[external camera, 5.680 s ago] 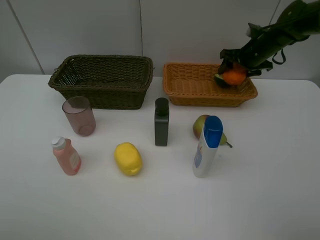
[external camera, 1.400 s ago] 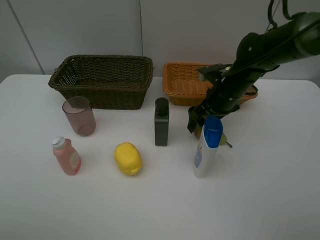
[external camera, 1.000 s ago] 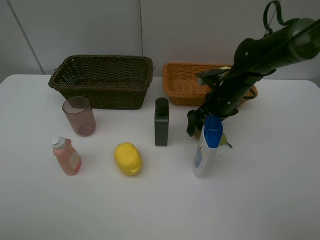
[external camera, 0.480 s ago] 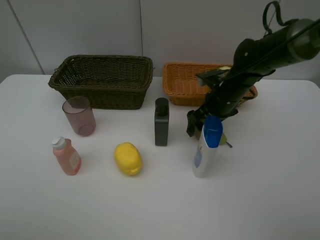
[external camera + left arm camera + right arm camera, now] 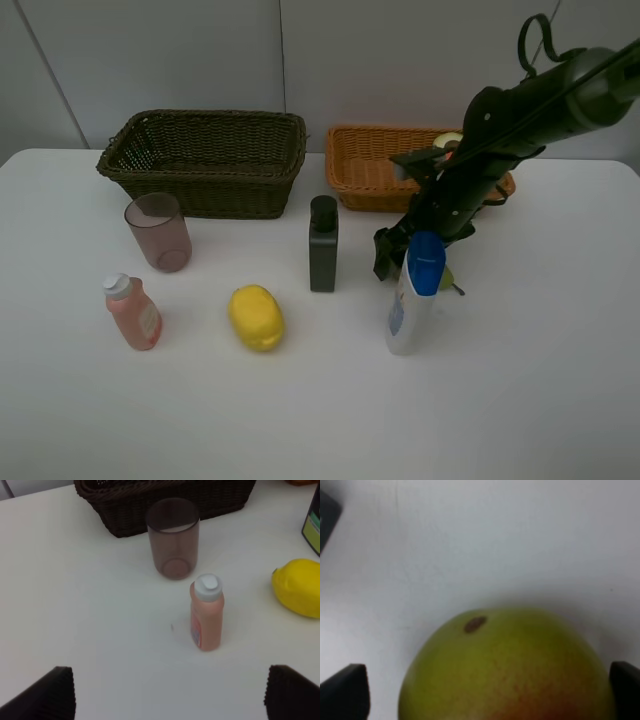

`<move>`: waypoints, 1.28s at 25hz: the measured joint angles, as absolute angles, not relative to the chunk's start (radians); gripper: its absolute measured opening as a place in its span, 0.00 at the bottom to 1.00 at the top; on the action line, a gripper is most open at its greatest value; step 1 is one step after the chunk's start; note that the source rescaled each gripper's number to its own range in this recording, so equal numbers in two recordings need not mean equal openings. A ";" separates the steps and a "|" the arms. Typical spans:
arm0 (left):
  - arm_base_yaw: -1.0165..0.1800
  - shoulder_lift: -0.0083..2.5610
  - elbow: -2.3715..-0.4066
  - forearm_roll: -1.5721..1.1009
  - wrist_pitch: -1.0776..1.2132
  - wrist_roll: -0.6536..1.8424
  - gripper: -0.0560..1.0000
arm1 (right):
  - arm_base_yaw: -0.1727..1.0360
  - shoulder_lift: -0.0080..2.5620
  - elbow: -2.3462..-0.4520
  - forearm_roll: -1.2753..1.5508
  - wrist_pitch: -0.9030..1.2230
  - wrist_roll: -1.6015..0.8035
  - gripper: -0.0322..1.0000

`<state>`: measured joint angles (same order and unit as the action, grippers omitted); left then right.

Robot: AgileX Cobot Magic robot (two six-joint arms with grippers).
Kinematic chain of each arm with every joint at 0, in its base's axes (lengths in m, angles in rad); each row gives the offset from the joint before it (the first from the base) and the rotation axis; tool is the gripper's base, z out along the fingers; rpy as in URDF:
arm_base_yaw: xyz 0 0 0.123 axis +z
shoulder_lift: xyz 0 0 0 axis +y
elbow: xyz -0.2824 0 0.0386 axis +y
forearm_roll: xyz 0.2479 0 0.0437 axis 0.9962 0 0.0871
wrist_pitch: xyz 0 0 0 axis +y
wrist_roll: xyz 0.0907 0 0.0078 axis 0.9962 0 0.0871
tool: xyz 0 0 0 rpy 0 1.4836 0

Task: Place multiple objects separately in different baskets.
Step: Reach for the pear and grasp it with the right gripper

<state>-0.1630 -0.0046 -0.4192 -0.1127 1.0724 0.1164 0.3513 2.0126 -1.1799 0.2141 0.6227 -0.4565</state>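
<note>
Risk: right gripper (image 5: 388, 255), wide astride the pear (image 5: 505, 665), may topple the white bottle (image 5: 412, 300) beside it. Clearance seems slim.

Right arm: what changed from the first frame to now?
The right gripper let go of the orange it held over the light orange basket (orange not clearly visible now), came down and forward, and stands open astride the pear, not closed. Unmoved: cup, lemon, pink bottle, dark green bottle, white bottle, dark basket; left gripper open.
</note>
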 joint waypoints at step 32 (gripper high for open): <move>-0.163 -0.005 -0.419 -0.113 1.072 0.116 1.00 | 0.337 2.013 -1.180 0.170 0.638 -0.404 0.60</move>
